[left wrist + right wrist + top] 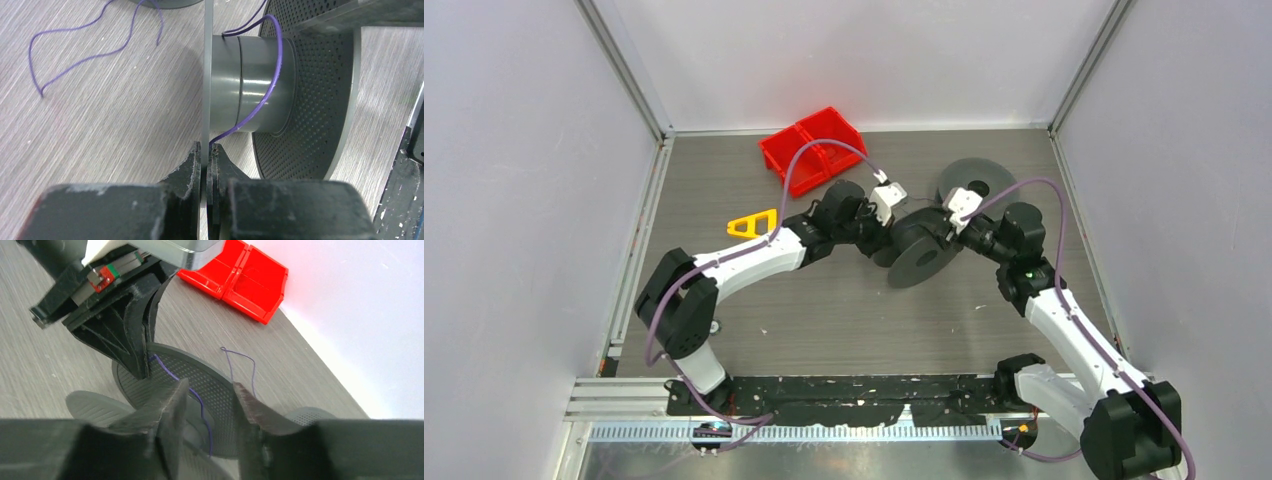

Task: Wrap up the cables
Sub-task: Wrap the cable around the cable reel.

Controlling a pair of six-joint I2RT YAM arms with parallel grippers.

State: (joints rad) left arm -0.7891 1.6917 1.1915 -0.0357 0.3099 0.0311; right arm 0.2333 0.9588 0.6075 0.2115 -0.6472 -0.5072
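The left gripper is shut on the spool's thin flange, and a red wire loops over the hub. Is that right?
Not quite. The wire is purple, not red, as the left wrist view shows. The rest holds: the left gripper is shut on the spool's thin flange, and the wire loops over the hub.

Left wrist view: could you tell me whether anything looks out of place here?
Yes: the purple wire crosses the spool hub in a single slack loop, standing off it at the top, and a loose wire strand squiggles over the table unwound.
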